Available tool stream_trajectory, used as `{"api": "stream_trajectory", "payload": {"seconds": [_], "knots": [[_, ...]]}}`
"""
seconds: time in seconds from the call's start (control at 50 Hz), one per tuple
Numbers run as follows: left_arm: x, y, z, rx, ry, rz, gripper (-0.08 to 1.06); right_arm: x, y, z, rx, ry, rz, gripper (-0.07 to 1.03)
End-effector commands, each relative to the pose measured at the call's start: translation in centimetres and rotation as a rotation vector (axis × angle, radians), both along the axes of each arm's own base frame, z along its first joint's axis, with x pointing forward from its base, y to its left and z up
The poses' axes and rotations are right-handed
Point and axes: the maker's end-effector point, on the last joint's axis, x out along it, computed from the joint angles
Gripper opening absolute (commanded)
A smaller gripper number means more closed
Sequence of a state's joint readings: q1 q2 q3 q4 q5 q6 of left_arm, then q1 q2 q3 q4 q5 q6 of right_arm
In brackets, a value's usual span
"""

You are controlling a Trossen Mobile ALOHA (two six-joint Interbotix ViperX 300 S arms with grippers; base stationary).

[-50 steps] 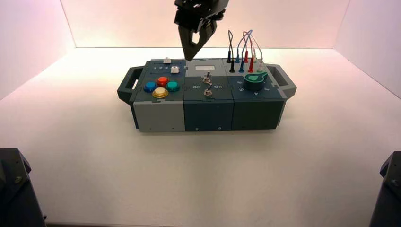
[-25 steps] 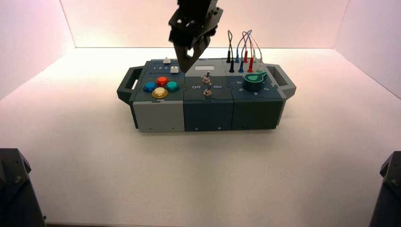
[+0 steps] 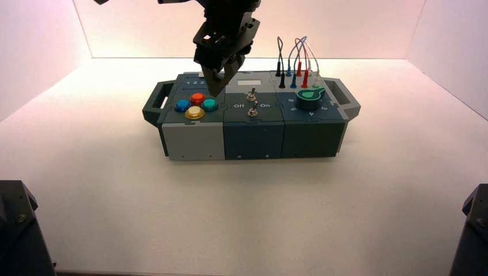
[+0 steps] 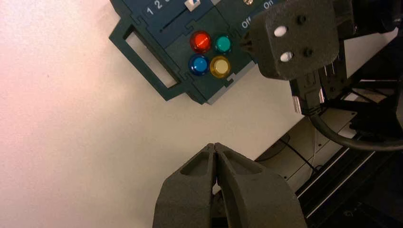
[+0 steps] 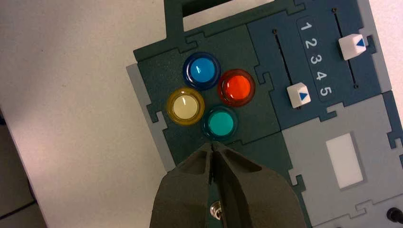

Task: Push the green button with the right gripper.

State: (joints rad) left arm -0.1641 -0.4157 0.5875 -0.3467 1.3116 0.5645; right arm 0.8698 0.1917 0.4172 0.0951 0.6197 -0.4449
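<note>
The green button (image 3: 209,105) sits at the right-hand side of the four-button cluster, on the left part of the box. The step in hand looks to be lining up for the press; contact cannot be made out.

From the left: the left gripper (image 4: 215,146), closed, moves over the smooth, pale table (image 4: 119,137), off the box's left end. Next comes the box's angular, dark handle (image 3: 154,103), an open frame. Then the blue button (image 5: 202,70), a glossy dome in a round collar, with the yellow button (image 5: 185,106) nearest the front edge and the red button (image 5: 237,87) behind, all of shiny, translucent plastic. The green one is a teal dome in a darker ring, set in a matt panel with jigsaw-like seams.

The right gripper (image 5: 213,145) is just by it, closed on nothing, its black tapered fingers meeting in a narrow point. The next move calls for centring that point over the dome, then a short, straight push down and a lift clear. Coming down off centre could slip off the rounded cap or catch the collar.

Farther right stand metal toggle switches (image 3: 252,109), the ridged, dark green knob (image 3: 308,101) and thin, looping wires (image 3: 302,52).
</note>
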Motion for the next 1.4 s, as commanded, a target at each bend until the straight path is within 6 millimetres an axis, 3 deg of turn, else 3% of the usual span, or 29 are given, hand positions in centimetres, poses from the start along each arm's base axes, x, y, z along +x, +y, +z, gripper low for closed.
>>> {"api": "stream_trajectory", "payload": {"seconds": [0.02, 0.62, 1.0, 1.18, 1.4], "knots": [[0.0, 0.0, 0.5, -0.006, -0.018, 0.004, -0.03, 0.5, 1.0, 1.4, 0.047, -0.035, 0.004, -0.02], [0.0, 0.0, 0.8, -0.009, -0.029, 0.006, -0.03, 1.0, 1.6, -1.7, 0.037, -0.029, -0.007, -0.02], [0.1, 0.1, 1.0, -0.012, -0.037, 0.014, -0.03, 0.9, 1.4, -1.8, 0.033, -0.027, -0.006, -0.02], [0.1, 0.0, 1.0, -0.016, -0.039, 0.015, -0.03, 1.0, 1.5, -1.2, 0.037, -0.032, -0.004, -0.02], [0.4, 0.1, 1.0, -0.016, -0.04, 0.021, -0.03, 1.1, 1.4, 2.0, 0.05, -0.042, -0.001, -0.02]]}}
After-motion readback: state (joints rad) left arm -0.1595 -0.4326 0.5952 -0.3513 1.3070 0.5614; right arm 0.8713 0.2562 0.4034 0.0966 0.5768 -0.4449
